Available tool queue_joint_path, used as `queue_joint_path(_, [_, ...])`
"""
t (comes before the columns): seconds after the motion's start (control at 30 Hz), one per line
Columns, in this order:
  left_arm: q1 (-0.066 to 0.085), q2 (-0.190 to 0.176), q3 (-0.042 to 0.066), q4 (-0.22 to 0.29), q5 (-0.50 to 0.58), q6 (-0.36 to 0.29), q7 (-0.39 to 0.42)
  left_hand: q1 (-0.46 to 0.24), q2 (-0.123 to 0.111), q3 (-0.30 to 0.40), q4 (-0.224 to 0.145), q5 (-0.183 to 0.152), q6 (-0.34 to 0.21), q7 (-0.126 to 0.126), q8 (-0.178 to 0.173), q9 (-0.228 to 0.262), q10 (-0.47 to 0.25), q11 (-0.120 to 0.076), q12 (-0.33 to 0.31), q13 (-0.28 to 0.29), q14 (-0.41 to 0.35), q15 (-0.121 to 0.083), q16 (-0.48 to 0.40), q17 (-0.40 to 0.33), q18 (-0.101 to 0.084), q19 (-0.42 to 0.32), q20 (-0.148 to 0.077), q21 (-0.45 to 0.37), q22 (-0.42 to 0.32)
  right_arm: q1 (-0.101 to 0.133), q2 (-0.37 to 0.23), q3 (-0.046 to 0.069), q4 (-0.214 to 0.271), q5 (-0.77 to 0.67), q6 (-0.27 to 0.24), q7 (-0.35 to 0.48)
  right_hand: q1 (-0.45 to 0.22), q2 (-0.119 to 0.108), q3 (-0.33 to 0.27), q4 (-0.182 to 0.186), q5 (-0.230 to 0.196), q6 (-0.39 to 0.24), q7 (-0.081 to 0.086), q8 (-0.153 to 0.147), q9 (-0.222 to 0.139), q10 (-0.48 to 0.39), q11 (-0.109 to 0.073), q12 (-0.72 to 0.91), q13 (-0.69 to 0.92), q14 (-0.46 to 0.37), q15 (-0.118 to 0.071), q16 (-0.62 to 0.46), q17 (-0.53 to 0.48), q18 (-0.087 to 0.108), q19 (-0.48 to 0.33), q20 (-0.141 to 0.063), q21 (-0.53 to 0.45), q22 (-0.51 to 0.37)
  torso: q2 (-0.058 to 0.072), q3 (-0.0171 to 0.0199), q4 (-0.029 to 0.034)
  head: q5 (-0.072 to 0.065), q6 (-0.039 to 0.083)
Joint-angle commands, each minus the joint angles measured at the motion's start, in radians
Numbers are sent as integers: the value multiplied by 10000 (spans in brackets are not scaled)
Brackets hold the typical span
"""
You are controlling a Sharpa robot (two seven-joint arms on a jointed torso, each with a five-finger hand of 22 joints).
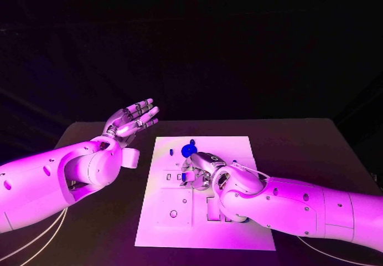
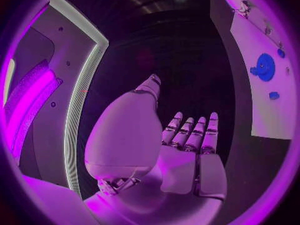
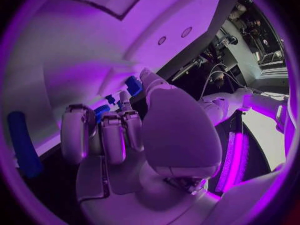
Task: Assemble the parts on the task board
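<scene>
Closest to my head camera, I'm seeing the right hand (image 1: 201, 169) curling its silver fingers over the middle of the white rectangular task board (image 1: 231, 233), near a small blue part (image 3: 132, 85). Farther off, a round blue disc part (image 1: 188, 149) is lying on the board's far half. I'm holding the left hand (image 1: 132, 121) raised beyond the board's left edge above the black worktop (image 1: 311, 149), fingers spread wide and gripping nothing.

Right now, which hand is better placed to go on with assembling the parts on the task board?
The right hand: it is over the task board, fingers at a small blue part. The left hand is raised, open, off the board.
</scene>
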Motion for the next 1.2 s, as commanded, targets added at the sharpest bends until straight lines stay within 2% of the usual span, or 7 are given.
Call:
queue_joint_path(0.03, [7,-10,3,0,3,89,68,-40,-4,-34,9,-14,46,969,7,10,-43,142,21,-2,506,252,169,98,-60,492,38,237,75,-10,-122,2,186,161,-657,467,268,198,-1197,56,107,-240,65,-242,-94,135,127,-44,1544,978,113,-10,2352,-1,-15,111,-84,1020,-14,2,-3,-35,34])
queue_joint_path(0.1, [7,-22,2,-35,-29,65,17,-34,-126,-185,18,33,121,955,22,25,342,822,93,51,1478,111,501,296,30,1468,16,644,228,-11,-250,7,340,265,-889,684,372,230,-1643,70,69,-355,115,-368,-165,137,168,-36,1545,980,151,-6,2365,-1,-9,138,-89,1032,-22,4,-6,-28,39])
queue_joint_path(0.2, [8,-56,-1,-152,-130,139,-254,-153,286,72,-11,-55,374,858,89,81,2910,880,822,344,3485,-48,1652,870,291,3172,-7,1443,519,17,-523,44,594,702,-1118,1505,500,286,-1817,72,82,-464,162,-477,-226,128,208,-41,1535,979,185,-7,2361,6,-22,167,-125,1017,-32,3,-25,26,57])
queue_joint_path(0.3, [10,-127,-3,-316,-499,473,-812,-456,693,362,-78,-186,2684,1208,887,573,5782,116,2411,783,5889,-923,4181,2024,937,5119,-269,2669,987,115,-993,164,1002,1300,-1145,2647,857,525,-1661,46,218,-430,176,-523,-268,67,226,-89,1481,972,205,-15,2338,79,-190,193,-447,808,-41,-6,-47,53,71])
queue_joint_path(0.5, [16,-136,-4,-678,-2559,1546,-2280,-743,581,652,-72,-180,4471,656,2536,1324,7495,-593,4111,1606,7353,-1730,7848,4174,933,6739,-1034,4656,1978,542,-1994,284,1632,3043,-969,3869,1054,634,-1557,35,617,-366,175,-553,-303,-40,226,-178,1383,942,207,-53,2228,162,-382,201,-827,564,-122,-16,-62,82,27])
queue_joint_path(0.8, [28,138,-4,-885,-6936,3247,-5426,-1988,353,1225,-11,-119,4269,0,5366,3374,7099,-1289,8616,4831,10854,-2383,13874,11380,529,7923,-1713,10588,7268,1365,-3444,322,2049,5261,-755,4336,1053,682,-1538,39,721,-317,167,-544,-307,-81,220,-215,1344,920,203,-82,2146,183,-436,199,-932,500,-238,-41,-62,113,-84])
queue_joint_path(1.2, [488,1076,-147,-1175,-9323,5347,-8644,-3548,-88,2079,-12,-179,4432,-369,6450,4536,7908,-1568,10530,6966,11834,-2665,14547,13103,141,8996,-1942,12404,9901,1798,-4129,328,1451,6499,-675,4274,1020,709,-1534,48,791,-286,161,-538,-311,-114,213,-247,1309,908,198,-98,2102,196,-465,196,-993,463,-301,-26,-82,160,-210])
